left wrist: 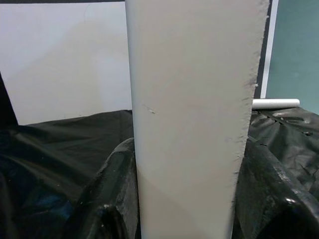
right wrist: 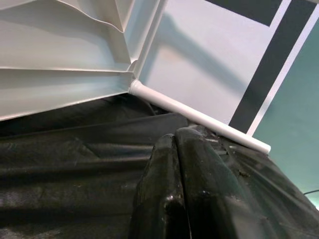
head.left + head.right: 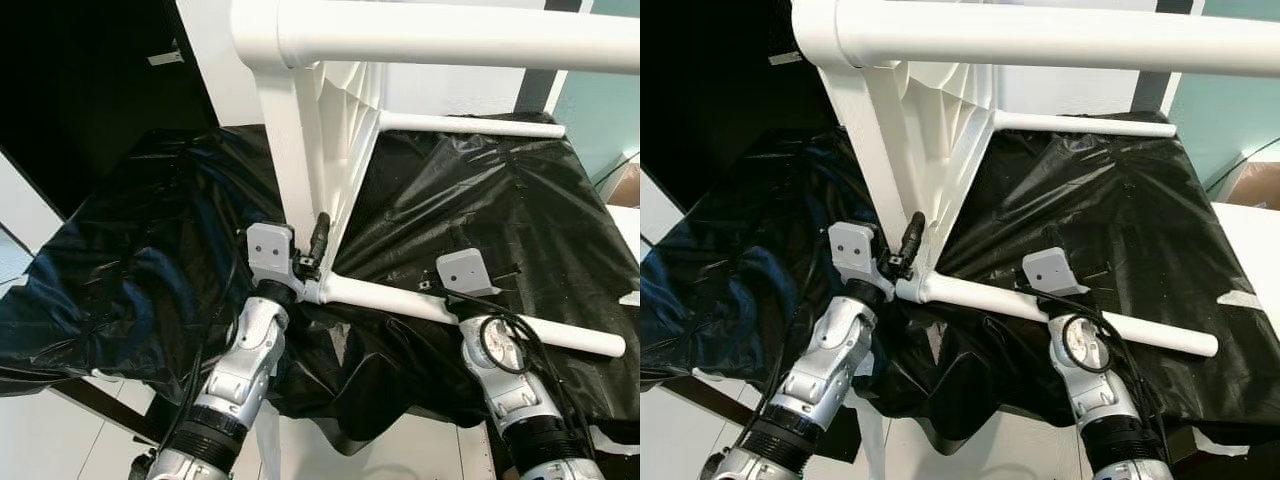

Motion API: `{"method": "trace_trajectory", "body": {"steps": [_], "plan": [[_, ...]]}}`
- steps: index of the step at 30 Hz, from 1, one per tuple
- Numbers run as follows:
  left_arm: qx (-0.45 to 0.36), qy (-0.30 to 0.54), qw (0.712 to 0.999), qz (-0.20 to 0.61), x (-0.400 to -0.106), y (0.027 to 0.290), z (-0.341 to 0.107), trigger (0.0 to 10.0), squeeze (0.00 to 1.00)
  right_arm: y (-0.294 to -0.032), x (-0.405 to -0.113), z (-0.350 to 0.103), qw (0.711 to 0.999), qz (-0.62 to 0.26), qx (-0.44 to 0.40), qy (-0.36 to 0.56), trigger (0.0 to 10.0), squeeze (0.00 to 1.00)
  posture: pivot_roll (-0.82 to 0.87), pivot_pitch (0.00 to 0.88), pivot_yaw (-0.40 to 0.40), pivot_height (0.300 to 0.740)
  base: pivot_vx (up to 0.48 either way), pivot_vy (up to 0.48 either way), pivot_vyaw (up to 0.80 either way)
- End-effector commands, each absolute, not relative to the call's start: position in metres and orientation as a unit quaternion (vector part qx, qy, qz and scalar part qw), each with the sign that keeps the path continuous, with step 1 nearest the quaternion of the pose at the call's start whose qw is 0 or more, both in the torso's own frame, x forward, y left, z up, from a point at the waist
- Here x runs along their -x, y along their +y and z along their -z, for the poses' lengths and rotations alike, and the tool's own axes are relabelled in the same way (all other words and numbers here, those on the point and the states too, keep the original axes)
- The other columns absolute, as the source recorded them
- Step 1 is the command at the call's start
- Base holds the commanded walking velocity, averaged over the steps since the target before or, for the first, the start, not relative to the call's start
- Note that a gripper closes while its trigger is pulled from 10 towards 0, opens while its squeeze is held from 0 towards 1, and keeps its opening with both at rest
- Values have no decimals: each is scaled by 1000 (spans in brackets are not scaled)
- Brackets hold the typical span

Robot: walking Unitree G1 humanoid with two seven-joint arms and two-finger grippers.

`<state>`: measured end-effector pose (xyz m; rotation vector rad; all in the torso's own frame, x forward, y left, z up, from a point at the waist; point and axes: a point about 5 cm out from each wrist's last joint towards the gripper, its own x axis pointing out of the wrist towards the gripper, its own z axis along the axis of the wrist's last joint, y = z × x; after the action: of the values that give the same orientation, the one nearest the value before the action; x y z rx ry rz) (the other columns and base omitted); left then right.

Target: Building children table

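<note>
A white plastic children's table [image 3: 300, 150] stands on its side on a black sheet. One leg [image 3: 450, 35] juts out high across the top. A near leg [image 3: 560, 333] and a far leg [image 3: 470, 124] lie low over the sheet. My left gripper [image 1: 192, 199] is shut on the tabletop's lower edge near the corner, with one black finger [image 3: 318, 238] showing beside the panel. My right gripper [image 2: 174, 144] is shut with nothing in it. It is held above the sheet and points at the ribbed underside [image 2: 65, 59]. Its grey wrist mount [image 3: 465, 272] sits at the near leg.
The black plastic sheet [image 3: 520, 200] covers the whole low work surface and hangs over its front edge. A dark opening [image 3: 90, 80] is at the back left, and a white wall [image 3: 450, 90] stands behind the table. A cardboard box [image 3: 628, 185] sits on the floor at the right.
</note>
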<state>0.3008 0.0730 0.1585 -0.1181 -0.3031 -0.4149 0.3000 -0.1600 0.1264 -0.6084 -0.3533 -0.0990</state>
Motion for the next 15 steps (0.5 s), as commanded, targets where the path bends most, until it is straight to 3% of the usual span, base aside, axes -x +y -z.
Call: {"method": "trace_trajectory", "body": {"steps": [1,8,9,12,15], "plan": [[32,-147,957,249,-299,66,-153,0,0,-156,-300,-126,942,46,287,-169,10000,0,0,0,126,740,0,0,0],[21,-137,969,206,-301,80,-145,0,0,-155,-298,-123,946,43,278,-163,10000,0,1,0,126,740,0,0,0],[15,-118,981,156,-302,95,-134,0,0,-154,-296,-121,949,38,272,-156,10000,0,5,0,124,740,0,0,0],[15,-105,986,130,-303,102,-129,0,0,-154,-295,-120,951,37,268,-152,10000,0,7,0,124,740,0,0,0],[8,-77,996,45,-308,126,-121,0,0,-160,-290,-129,956,57,237,-161,10000,0,12,0,124,740,0,0,0]]}}
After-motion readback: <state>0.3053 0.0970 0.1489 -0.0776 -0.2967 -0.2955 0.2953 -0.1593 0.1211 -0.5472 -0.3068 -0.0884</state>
